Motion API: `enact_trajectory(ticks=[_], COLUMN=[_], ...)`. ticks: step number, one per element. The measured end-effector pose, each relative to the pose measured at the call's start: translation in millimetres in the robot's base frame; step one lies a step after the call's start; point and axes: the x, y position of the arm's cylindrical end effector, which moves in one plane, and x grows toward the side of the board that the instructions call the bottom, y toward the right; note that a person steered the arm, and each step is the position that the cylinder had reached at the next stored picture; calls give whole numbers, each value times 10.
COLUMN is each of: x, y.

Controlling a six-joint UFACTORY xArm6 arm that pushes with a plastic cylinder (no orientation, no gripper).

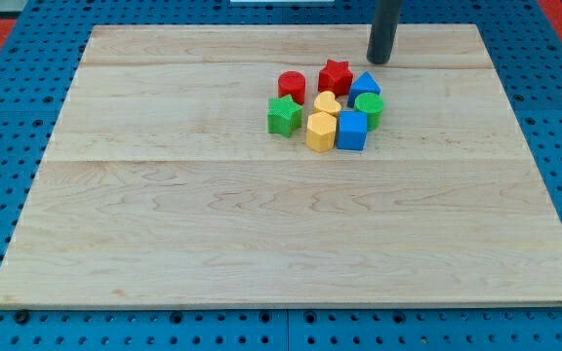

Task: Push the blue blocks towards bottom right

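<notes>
Two blue blocks sit in a tight cluster on the wooden board (213, 224): a blue triangular block (365, 84) at the cluster's upper right and a blue cube (352, 130) at its lower right. My tip (380, 59) stands just above the blue triangular block, slightly to its right, apart from it. The rod rises out of the view's top.
The cluster also holds a red cylinder (292, 86), a red star (335, 75), a yellow heart (327, 103), a yellow hexagon (321, 132), a green star (284, 115) and a green round block (370, 107) between the two blue ones. Blue pegboard surrounds the board.
</notes>
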Motion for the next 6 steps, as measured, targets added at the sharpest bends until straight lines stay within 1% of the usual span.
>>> enact_trajectory(ticks=[1, 2, 3, 4, 5, 6], x=[135, 637, 978, 1298, 1482, 1130], y=[-287, -205, -470, -216, -234, -284])
